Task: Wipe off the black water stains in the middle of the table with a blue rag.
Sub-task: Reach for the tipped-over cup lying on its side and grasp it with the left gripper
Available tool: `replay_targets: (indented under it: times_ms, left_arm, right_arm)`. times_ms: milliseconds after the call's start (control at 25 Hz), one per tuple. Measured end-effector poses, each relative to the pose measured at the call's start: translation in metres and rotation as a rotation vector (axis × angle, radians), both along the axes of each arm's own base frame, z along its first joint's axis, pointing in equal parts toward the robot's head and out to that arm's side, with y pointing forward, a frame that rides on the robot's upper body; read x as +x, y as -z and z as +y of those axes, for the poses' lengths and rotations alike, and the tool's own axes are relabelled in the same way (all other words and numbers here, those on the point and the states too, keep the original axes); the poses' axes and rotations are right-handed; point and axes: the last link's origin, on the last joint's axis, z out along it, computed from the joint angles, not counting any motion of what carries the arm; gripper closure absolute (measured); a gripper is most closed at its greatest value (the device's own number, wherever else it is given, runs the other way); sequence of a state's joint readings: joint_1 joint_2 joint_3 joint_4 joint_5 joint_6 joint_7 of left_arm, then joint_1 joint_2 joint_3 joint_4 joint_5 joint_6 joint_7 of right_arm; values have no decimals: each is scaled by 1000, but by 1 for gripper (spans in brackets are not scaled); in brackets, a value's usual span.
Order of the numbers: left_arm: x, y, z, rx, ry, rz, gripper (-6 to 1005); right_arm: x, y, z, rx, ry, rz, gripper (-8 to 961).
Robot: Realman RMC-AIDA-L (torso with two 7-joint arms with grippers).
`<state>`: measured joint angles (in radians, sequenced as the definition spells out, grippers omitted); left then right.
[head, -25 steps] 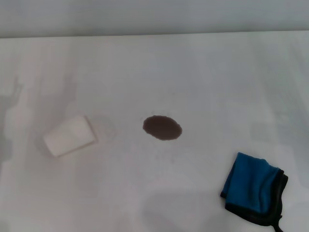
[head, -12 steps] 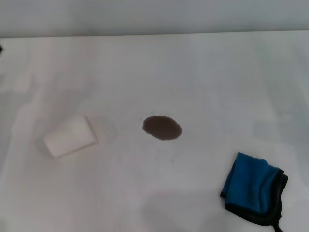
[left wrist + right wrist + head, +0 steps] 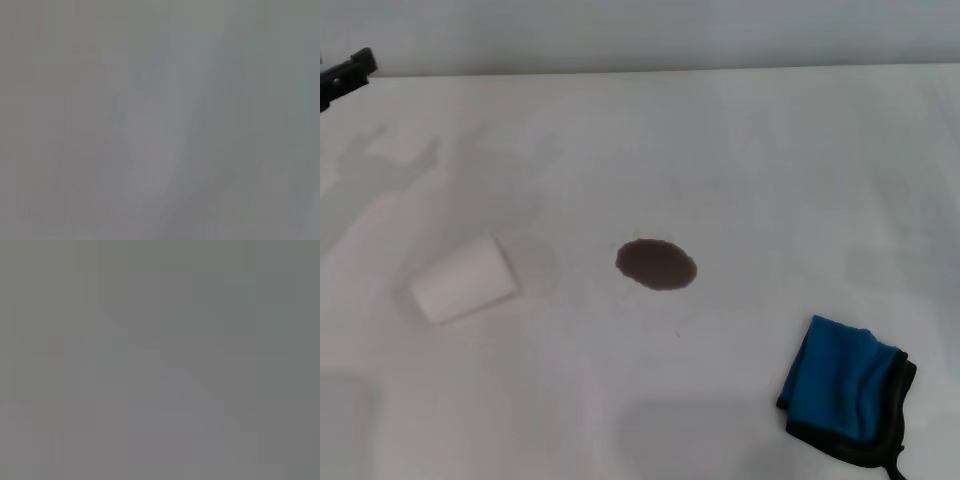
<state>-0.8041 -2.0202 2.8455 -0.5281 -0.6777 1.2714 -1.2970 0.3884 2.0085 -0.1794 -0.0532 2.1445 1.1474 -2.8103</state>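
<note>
Head view. White desk (image 3: pixel 740 150) fills the frame; its far edge meets a pale grey wall along the top.

Black water stains (image 3: pixel 656 264): a single dark brown-black oval puddle with a darker rim, near the middle of the desk, long axis running left to right. Nothing touches it.

Blue rag (image 3: pixel 846 388): folded in a loose bundle at the near right of the desk, black edging along its right and near sides, a short black loop trailing off its near right corner. Well apart from the puddle, nearer and to the right of it. Nothing lies between rag and puddle.

White paper cup (image 3: pixel 465 280): lying on its side on the left of the desk, well apart from the puddle, about level with it. A faint ring-like mark shows on the desk just beside the cup on its right.

Left hand (image 3: pixel 344 74): only a dark tip shows at the far left edge of the frame, above the far left of the desk; cannot tell whether it is wide or narrow. Grey shadows of it fall on the desk near that corner.

Right hand: not visible.

Both wrist views: uniform grey, nothing distinguishable.
</note>
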Motion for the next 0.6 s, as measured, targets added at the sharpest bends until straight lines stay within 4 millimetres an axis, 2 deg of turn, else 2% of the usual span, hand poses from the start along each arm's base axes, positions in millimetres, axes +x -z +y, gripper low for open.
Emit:
replay_targets:
  times_ms: [200, 320, 440, 600]
  left_arm:
    - [18, -32, 10, -126, -4, 88, 109]
    - [31, -44, 14, -213, 4, 155, 109]
    - [46, -49, 16, -330, 18, 249, 110]
    - [65, -45, 14, -488, 46, 345, 110]
  right_arm:
    - [0, 0, -1, 1, 1, 1, 99]
    - [0, 1, -1, 1, 0, 4, 99]
    - [-1, 2, 0, 3, -6, 6, 100]
    - [-3, 2, 1, 5, -14, 8, 100]
